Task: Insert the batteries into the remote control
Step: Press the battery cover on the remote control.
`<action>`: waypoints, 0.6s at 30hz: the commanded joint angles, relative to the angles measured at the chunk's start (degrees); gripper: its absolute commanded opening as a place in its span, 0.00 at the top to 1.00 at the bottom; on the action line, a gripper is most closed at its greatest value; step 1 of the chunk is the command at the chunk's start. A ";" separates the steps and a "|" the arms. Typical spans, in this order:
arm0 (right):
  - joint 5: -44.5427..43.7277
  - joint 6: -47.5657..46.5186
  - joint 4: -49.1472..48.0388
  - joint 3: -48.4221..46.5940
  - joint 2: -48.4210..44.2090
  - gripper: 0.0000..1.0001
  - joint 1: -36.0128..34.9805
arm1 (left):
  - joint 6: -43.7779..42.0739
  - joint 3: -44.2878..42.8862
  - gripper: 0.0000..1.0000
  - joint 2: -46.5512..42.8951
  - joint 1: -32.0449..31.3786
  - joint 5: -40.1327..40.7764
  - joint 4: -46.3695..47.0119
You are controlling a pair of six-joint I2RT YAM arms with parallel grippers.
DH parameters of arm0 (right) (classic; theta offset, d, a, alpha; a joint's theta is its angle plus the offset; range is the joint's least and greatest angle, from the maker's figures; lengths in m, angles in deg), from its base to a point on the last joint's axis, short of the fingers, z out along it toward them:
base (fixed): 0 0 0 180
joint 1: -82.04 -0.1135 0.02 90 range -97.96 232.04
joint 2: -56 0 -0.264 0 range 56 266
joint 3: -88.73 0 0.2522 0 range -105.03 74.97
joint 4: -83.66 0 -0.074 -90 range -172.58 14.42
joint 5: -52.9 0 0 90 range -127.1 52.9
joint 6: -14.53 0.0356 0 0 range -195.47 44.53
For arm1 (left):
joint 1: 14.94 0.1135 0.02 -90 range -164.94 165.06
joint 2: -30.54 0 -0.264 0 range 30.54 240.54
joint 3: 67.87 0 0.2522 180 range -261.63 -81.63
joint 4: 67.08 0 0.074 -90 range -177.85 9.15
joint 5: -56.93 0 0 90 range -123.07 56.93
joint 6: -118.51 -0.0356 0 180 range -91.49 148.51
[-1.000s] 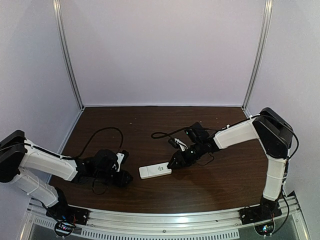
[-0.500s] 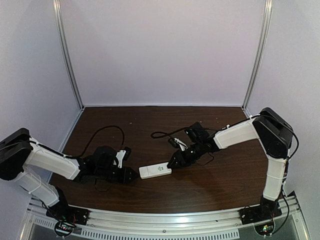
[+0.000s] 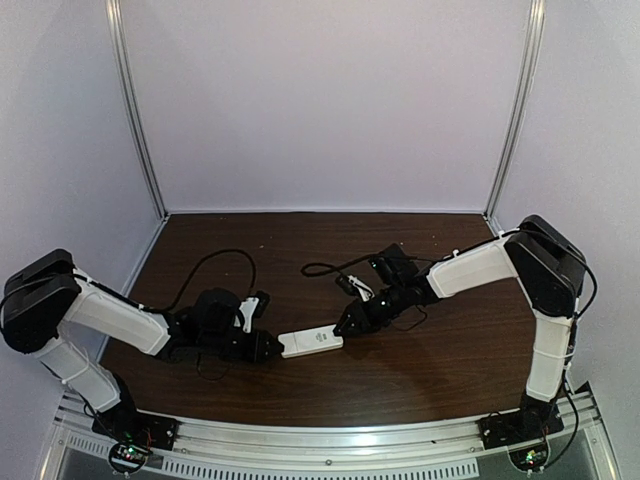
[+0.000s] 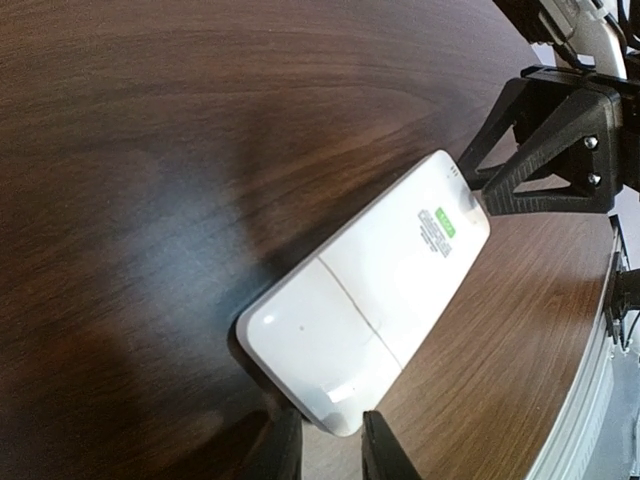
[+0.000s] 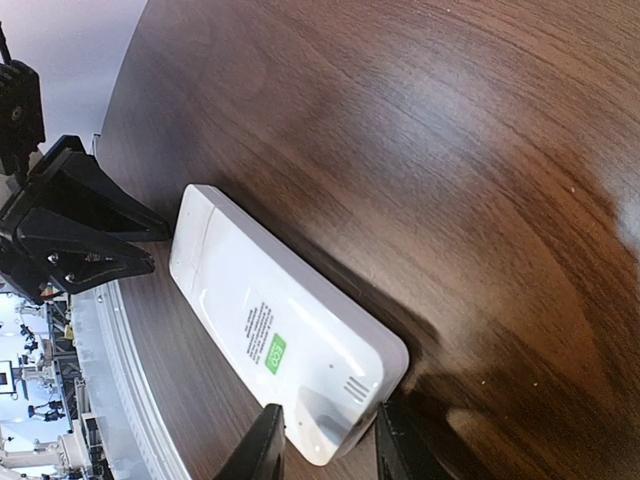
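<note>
The remote control (image 3: 310,342) lies back-up on the brown table, white, with a green label and its cover seam showing; it also shows in the left wrist view (image 4: 380,290) and the right wrist view (image 5: 270,320). My left gripper (image 3: 268,345) is at its left end, fingers a narrow gap apart (image 4: 330,455) with the remote's corner just at the tips. My right gripper (image 3: 347,325) is partly open around a corner of the remote's right end (image 5: 328,445). The batteries are not in view.
A black cable (image 3: 210,265) loops on the table behind the left arm. Another cable (image 3: 330,268) runs behind the right gripper. A metal rail (image 3: 330,440) borders the near table edge. White walls enclose the back and sides.
My left gripper has moved right along the table until its tips reach the remote's left end. The right gripper and the remote have stayed in place.
</note>
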State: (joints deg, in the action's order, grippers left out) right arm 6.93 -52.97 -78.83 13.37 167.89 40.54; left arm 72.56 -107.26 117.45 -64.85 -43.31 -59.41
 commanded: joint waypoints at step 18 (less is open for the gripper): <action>1.80 0.54 -2.51 0.08 2.82 0.80 -0.81 | -1.09 -4.28 0.87 7.66 0.26 -2.54 5.23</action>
State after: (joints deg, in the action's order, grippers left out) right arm 7.44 -52.40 -79.60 13.37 168.83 40.70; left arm 72.51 -109.44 121.91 -63.75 -43.01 -58.15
